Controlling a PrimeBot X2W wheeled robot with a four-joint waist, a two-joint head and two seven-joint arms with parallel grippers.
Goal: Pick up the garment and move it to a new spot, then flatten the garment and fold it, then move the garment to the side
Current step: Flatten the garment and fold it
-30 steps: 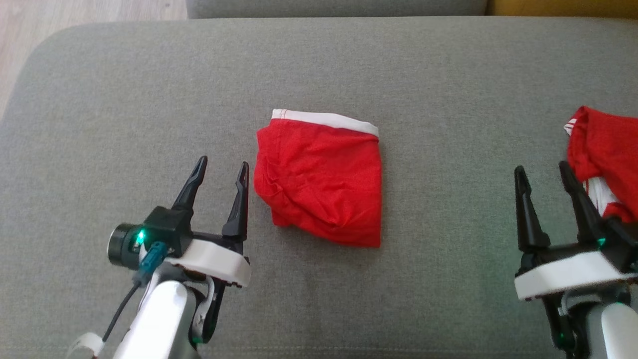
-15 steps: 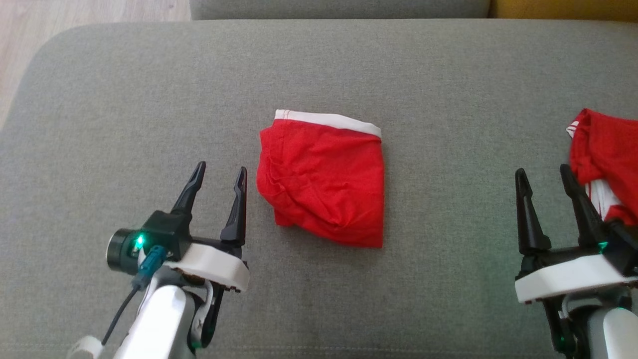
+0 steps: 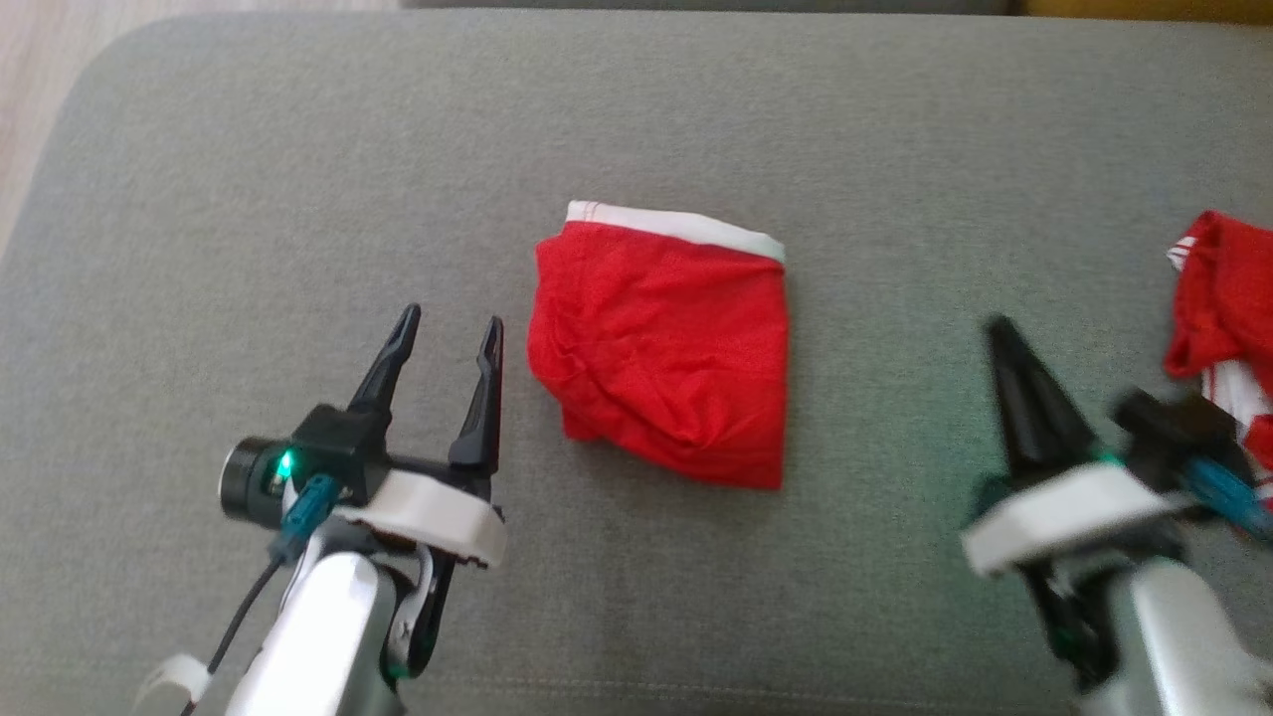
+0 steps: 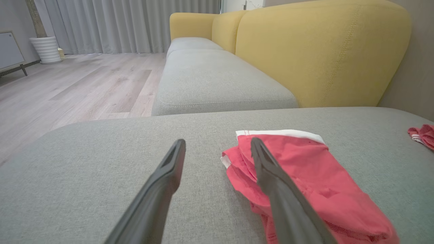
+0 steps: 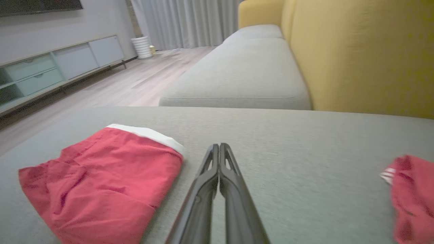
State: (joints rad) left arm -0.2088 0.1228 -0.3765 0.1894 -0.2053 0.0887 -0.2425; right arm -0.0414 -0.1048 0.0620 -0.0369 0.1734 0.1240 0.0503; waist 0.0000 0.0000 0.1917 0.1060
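We see the garment [image 3: 661,358] folded, red, with a white waistband on its far edge, lying flat in the middle of the cushion [image 3: 298,149]. Our left gripper [image 3: 450,320] is just left of it, fingers spread and holding nothing. Our right gripper [image 3: 1000,333] is off to its right, fingers pressed together and empty, blurred in the head view. A red cloth [image 3: 1218,298] lies at the cushion's right edge.

The folded red cloth garment with a white waistband [image 3: 661,368] lies mid-seat on the grey fabric sofa cushion [image 3: 298,149]. The black two-fingered left gripper [image 3: 450,318] is just left of it, the black two-fingered right gripper [image 3: 998,328] well to its right. Farther right still lies a crumpled red-and-white cloth garment [image 3: 1218,298].
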